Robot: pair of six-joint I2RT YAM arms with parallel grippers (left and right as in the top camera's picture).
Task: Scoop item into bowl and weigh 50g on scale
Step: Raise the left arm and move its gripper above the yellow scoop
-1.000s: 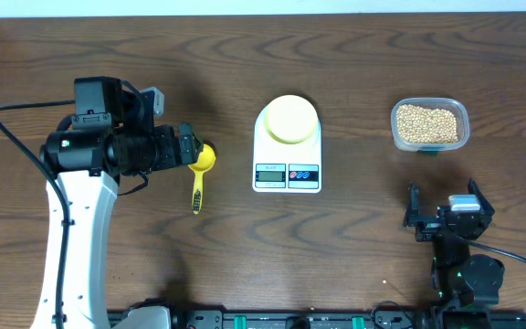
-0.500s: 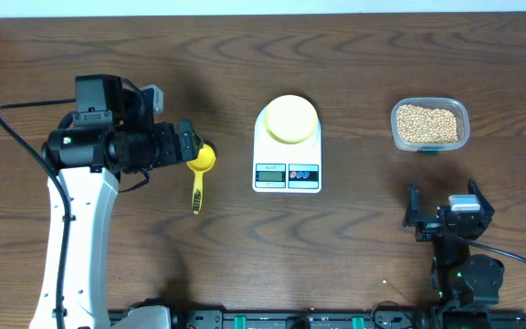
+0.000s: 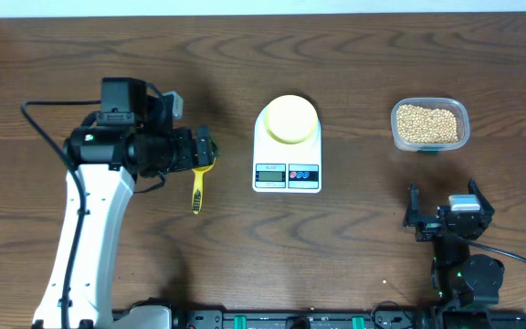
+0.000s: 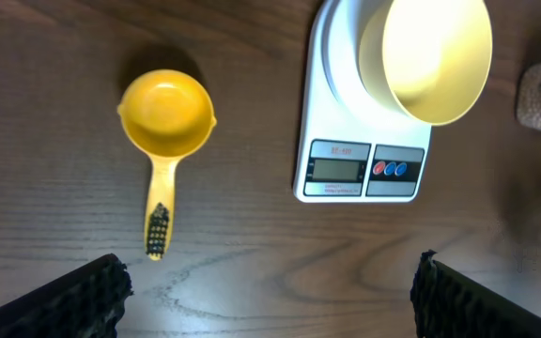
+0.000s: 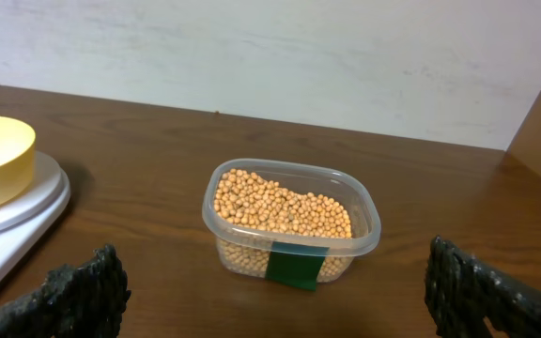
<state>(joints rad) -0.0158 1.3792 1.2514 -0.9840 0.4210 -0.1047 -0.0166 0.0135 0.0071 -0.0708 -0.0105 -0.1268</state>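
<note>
Left claw (image 3: 199, 152), wide open and empty, hovers over the yellow scoop (image 4: 164, 111), its handle pointing back toward the robot; the right claw (image 3: 441, 208), equally open and empty, sits well apart.

The counter (image 3: 336, 256) is dark brown with wood grain. The scale (image 4: 332, 108) is white, the bowl (image 4: 437, 56) pale yellow, the scoop (image 4: 165, 108) bright yellow, the beans (image 5: 285, 211) tan.

Glossy plastic scale (image 4: 346, 103); clear plastic container (image 5: 294, 230); grained wood table (image 3: 153, 265).
</note>
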